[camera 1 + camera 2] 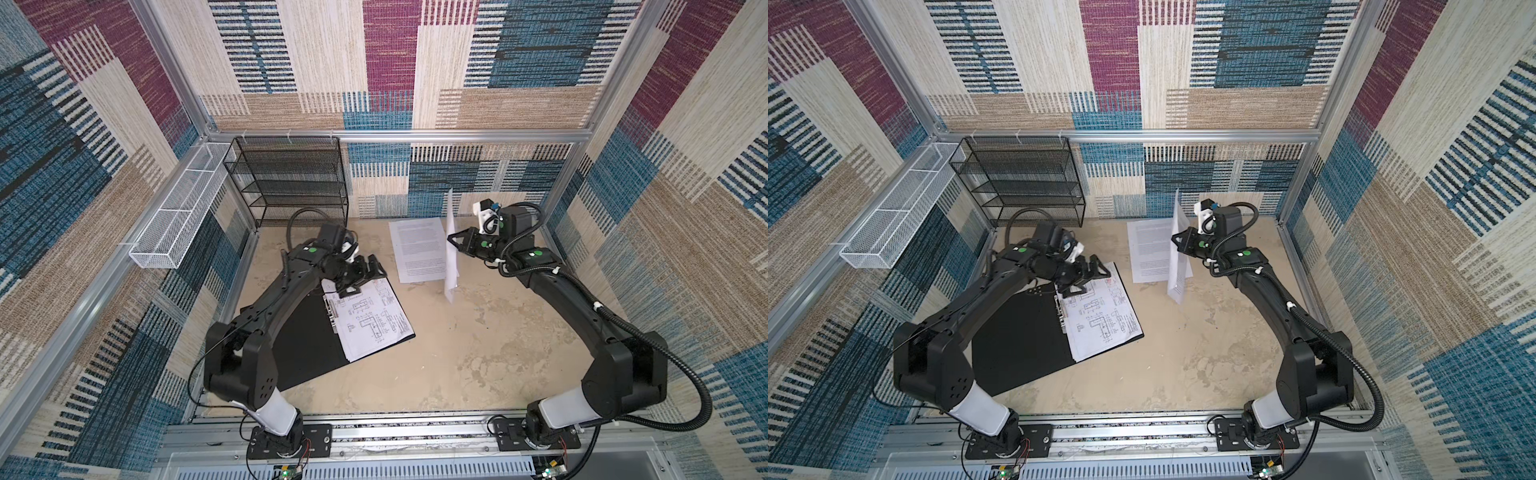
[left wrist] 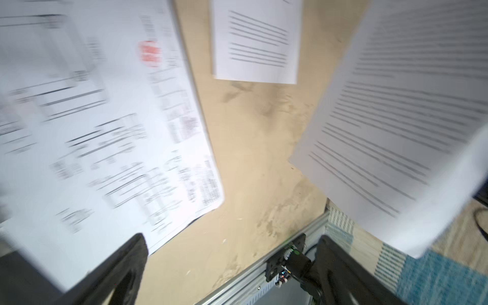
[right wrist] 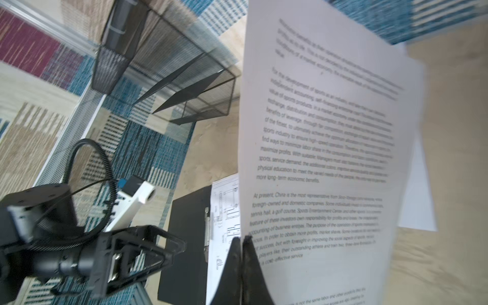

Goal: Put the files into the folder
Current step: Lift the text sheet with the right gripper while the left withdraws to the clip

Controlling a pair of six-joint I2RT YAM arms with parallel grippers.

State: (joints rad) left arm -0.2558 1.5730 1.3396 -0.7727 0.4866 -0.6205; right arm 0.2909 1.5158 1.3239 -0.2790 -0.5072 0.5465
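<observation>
Black-inside folder (image 1: 307, 349); white sheets (image 1: 419, 249), black print. Mottled beige table (image 1: 478, 353). Striped blue-maroon-beige patchwork walls (image 1: 390, 50).

Three sheets (image 1: 451, 274) (image 1: 417, 249) (image 1: 374, 320) (perhaps stacks), one folder (image 1: 307, 345).

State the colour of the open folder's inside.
Black; the folder's inside shows best in a top view.

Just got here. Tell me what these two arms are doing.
The right gripper is shut on a printed text sheet, holding it up on edge above the table. A second text sheet lies flat beside it. The left gripper is open and holds nothing, hovering over the far end of the open folder, where a drawing sheet lies on the right half beside the clip.
</observation>
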